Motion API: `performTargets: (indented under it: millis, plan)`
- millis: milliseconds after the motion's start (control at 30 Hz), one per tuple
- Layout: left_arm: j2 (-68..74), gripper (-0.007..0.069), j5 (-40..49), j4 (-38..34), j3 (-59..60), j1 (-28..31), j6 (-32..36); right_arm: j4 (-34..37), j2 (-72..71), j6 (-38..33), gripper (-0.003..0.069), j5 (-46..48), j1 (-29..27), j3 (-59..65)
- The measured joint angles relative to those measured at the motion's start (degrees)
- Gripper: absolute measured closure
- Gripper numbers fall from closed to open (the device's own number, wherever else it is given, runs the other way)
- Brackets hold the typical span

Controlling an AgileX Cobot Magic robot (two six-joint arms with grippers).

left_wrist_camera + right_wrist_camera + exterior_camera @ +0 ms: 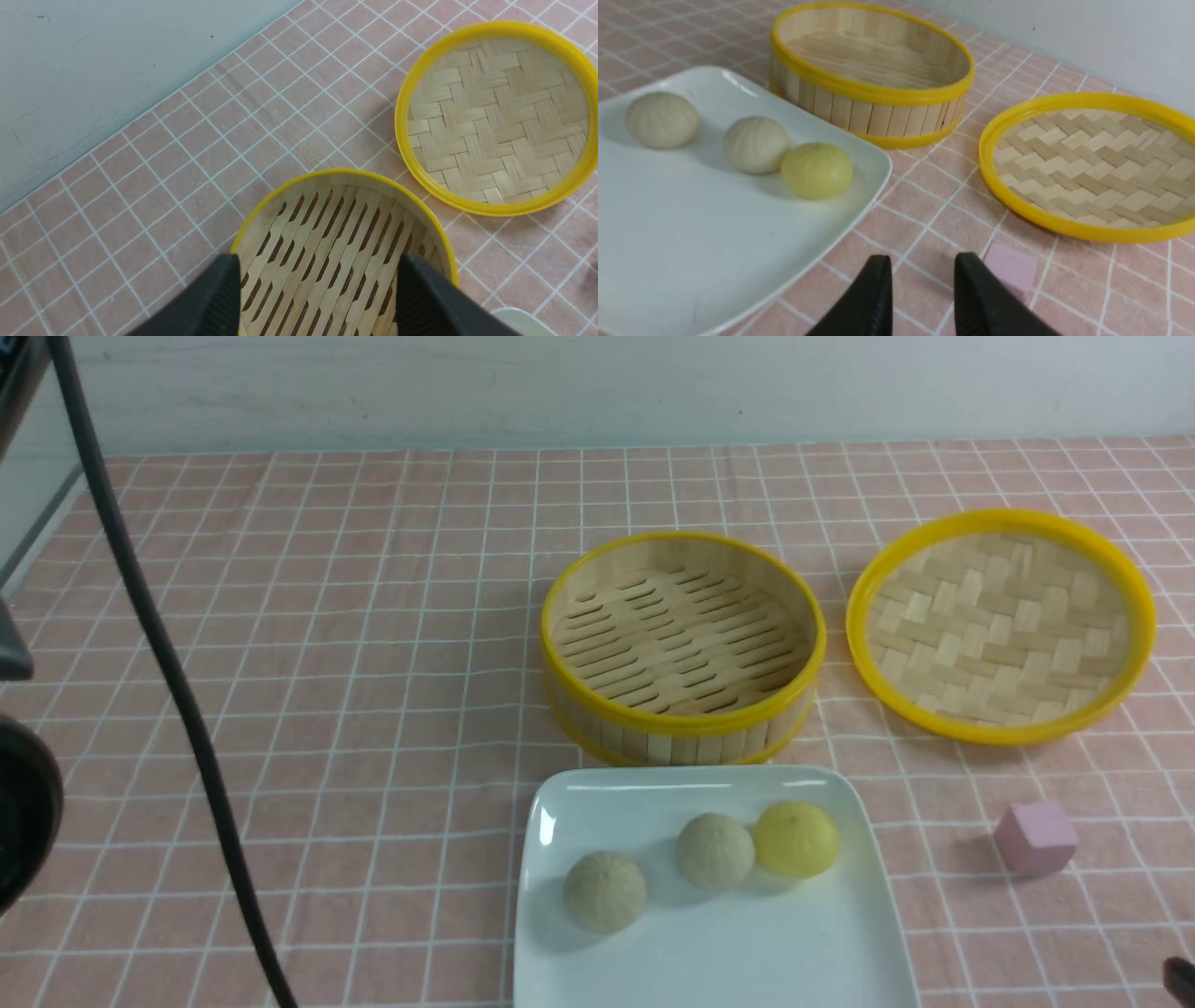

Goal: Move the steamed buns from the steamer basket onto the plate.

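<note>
The three small dome-shaped steamed buns point(714, 849), two pale beige and one yellow, all sit on the large glossy white rounded-square plate point(709, 961), the yellow one touching or nearly touching a beige neighbour; by this the task looks finished. The round bamboo steamer basket point(681, 723) with slatted walls and yellow rims stands empty just beyond the plate. The left gripper point(320, 266) has its jaws spread wide on nothing, the basket ahead of it and framed between its fingers, likely an idle pose since no bun is left to lift. The right gripper point(923, 261) holds nothing either, jaws a narrow gap apart; the plate lies ahead to its left, the small pink cube point(1011, 270) just ahead on the pink checked table point(327, 663), the shallow woven yellow-rimmed disc point(1004, 625) farther ahead. The left wrist view alone shows the basket's slotted floor bare close up but misses the buns; the right wrist view shows the buns and that gripper's gap, which the front view barely catches
</note>
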Motion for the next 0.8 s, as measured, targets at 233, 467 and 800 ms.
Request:
performTargets:
  millis: [233, 467, 800]
  plan:
    - [0.0, 0.0169, -0.2, -0.5, 0.0, 0.0, 0.0, -2.6, 0.0, 0.0, 0.0429, -3.6, 0.0, 4.0]
    - [0.0, 0.0169, -0.4, -3.0, 0.0, 0.0, 0.0, -3.9, 0.0, 0.1, 0.0422, -5.9, 0.0, 4.0]
    - [0.0, 0.0169, -0.4, -7.0, 0.0, 0.0, -0.1, -4.9, 0.0, 7.4, 0.0422, -8.8, 0.0, 4.0]
